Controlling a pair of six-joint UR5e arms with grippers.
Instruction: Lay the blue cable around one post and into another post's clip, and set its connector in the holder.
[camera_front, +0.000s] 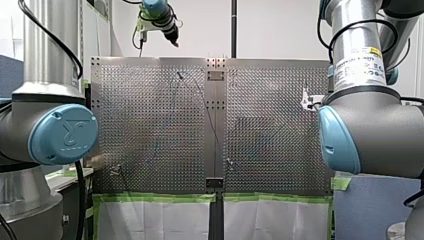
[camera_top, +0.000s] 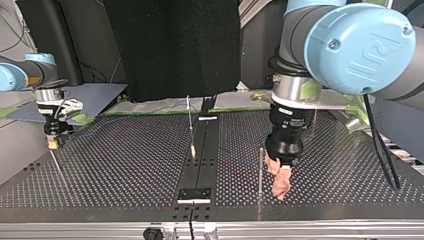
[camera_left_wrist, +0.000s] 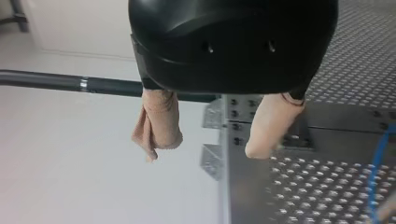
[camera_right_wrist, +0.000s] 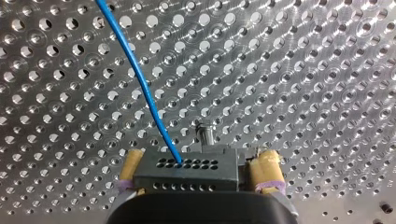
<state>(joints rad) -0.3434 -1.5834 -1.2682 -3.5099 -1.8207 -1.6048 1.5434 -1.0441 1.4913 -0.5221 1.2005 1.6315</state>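
Front and top views oppose across the table (camera_front: 275, 135); 2 wrist close-ups.

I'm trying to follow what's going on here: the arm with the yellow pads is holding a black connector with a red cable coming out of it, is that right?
Nearly: the cable is blue, not red. The right wrist view shows my right arm's yellow-padded jaws shut on the black connector, with the blue cable running out of it over the perforated table.

The perforated table (camera_front: 275, 110) bears posts (camera_top: 260, 167) and blue cable (camera_top: 243, 158).
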